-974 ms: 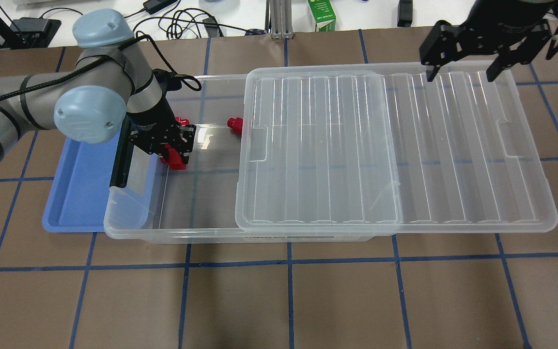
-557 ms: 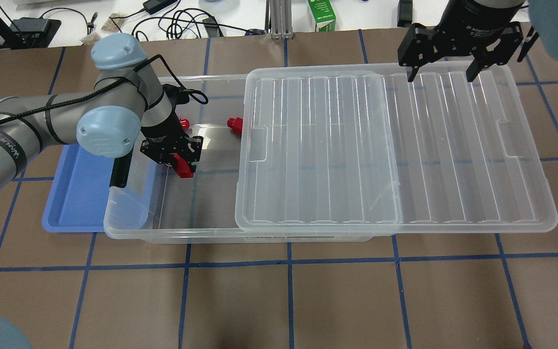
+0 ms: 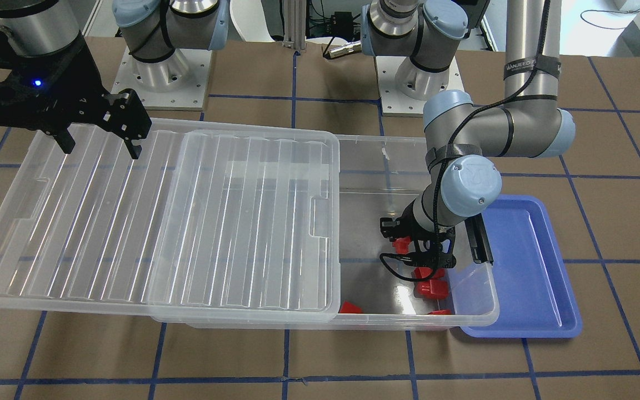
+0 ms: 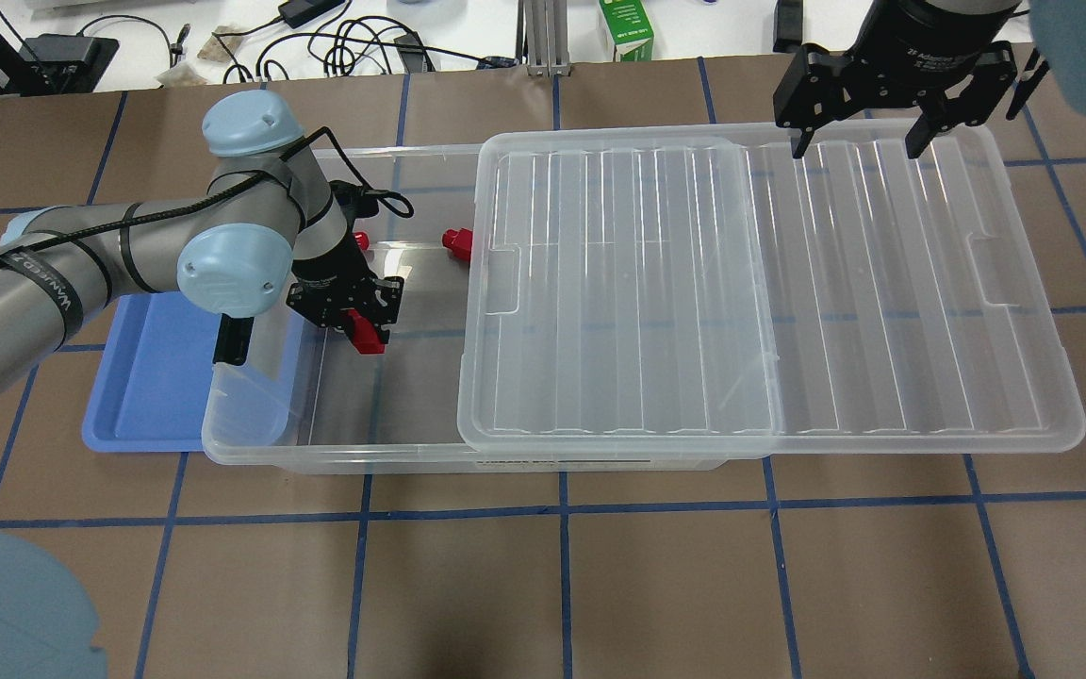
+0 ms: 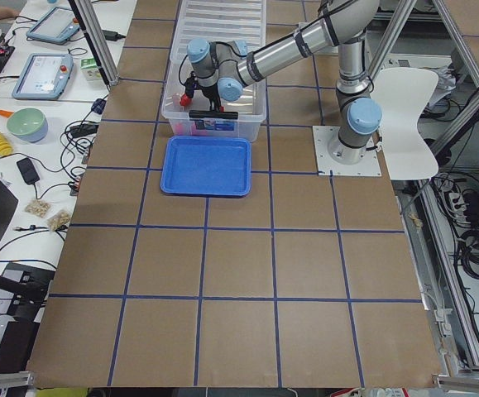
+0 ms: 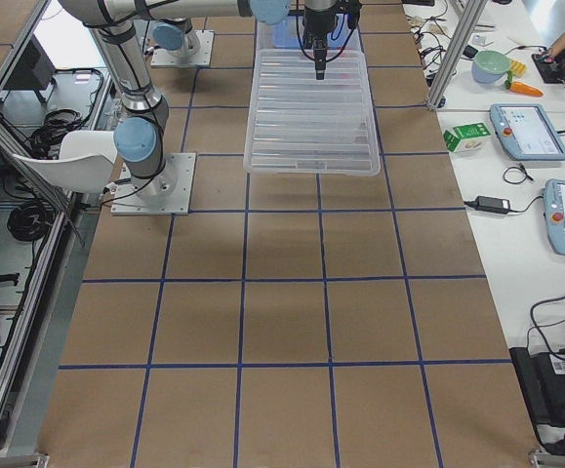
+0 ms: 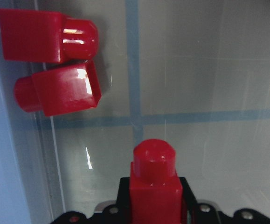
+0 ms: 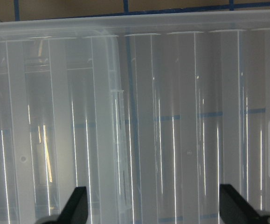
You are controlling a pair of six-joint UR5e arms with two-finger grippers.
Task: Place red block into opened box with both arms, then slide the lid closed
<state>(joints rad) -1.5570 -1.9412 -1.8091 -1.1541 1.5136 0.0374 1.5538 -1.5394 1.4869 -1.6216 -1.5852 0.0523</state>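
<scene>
My left gripper is shut on a red block, stub pointing forward, inside the open left end of the clear box. Two more red blocks lie on the box floor by its left wall, and another lies at the lid's edge. The ribbed clear lid rests on the box, shifted to the right and overhanging that end. My right gripper hangs open over the lid's far edge, with nothing between its fingers.
A shallow blue tray sits against the box's left end, partly under my left arm. The box's black bar handle lies at that end. Cables, a green carton and gear line the far side beyond the table.
My left gripper has lowered the red block further into the box's open end. My right gripper shifted left along the lid's far edge, then held still.
</scene>
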